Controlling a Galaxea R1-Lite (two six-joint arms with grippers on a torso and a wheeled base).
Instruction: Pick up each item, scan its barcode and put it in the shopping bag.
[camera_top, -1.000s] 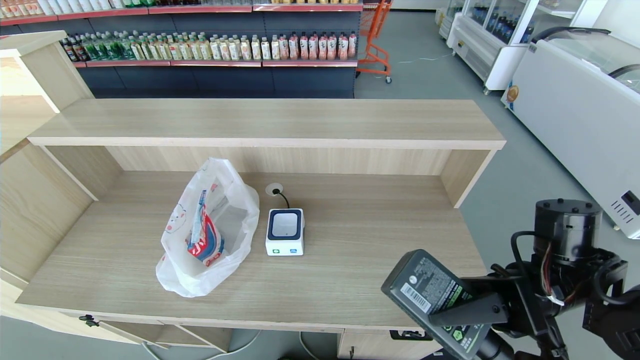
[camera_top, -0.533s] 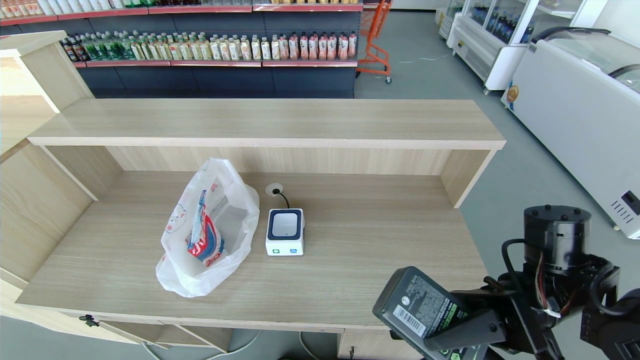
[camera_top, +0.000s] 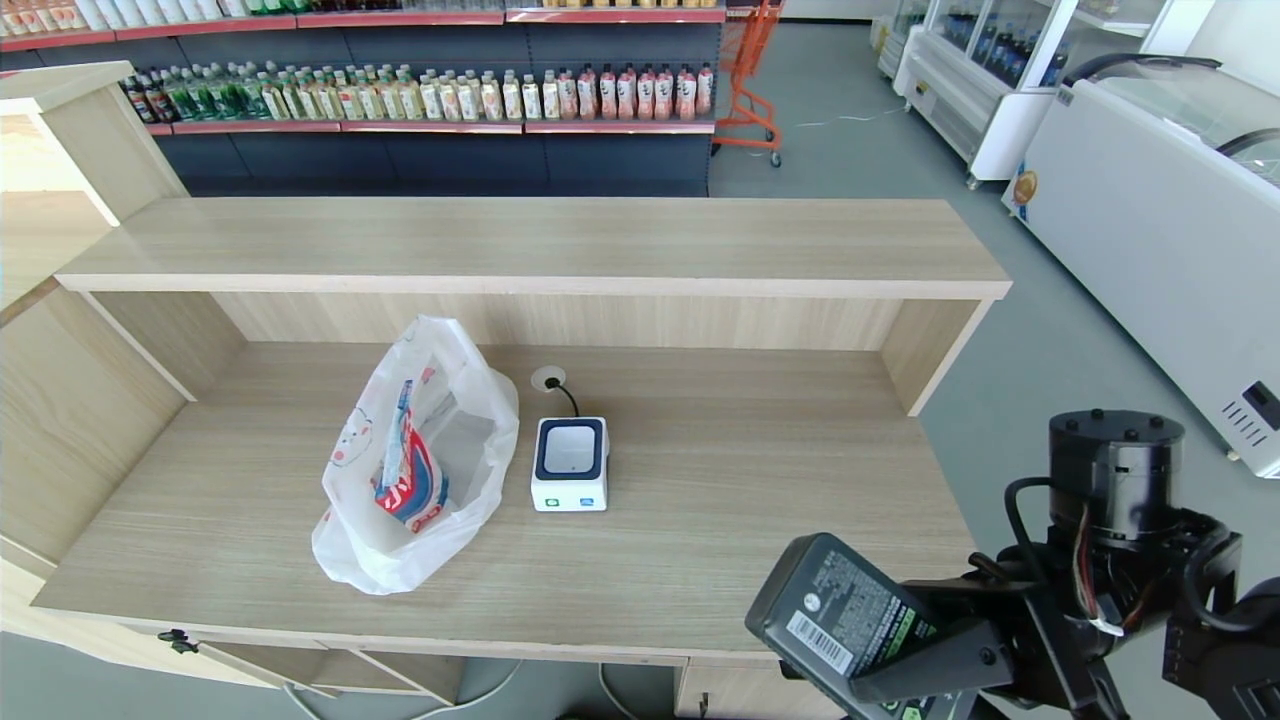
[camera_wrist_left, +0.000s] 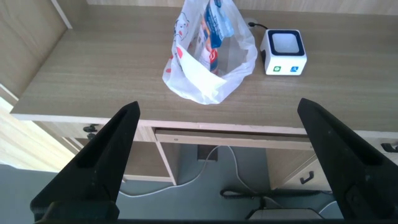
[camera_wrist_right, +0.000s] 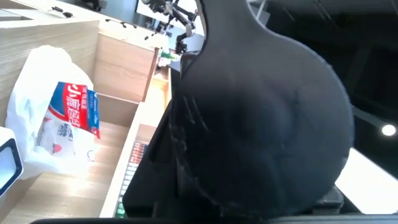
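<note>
The right gripper (camera_top: 945, 640) hangs off the near-right corner of the counter (camera_top: 720, 470), clamped on the black package (camera_top: 835, 600) with its barcode up. It sits as high as a second ago. The left gripper (camera_wrist_left: 219, 112), fingers spread wide, hovers off the near edge, with the shopping bag (camera_wrist_left: 205, 56) beyond it.

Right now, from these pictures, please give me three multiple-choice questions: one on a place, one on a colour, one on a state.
1. Where does the scanner stand?
A) on the counter, right of the bag
B) inside the bag
C) on top of the bag

2. What colours has the packet in the bag?
A) green
B) red and blue
C) yellow

3. The right gripper is:
A) open and empty
B) inside the bag
C) shut on a dark packet

Answers: 1 A, the head view shows it beside the bag; 2 B, seen through the plastic; 3 C, the fingers clamp it.
</note>
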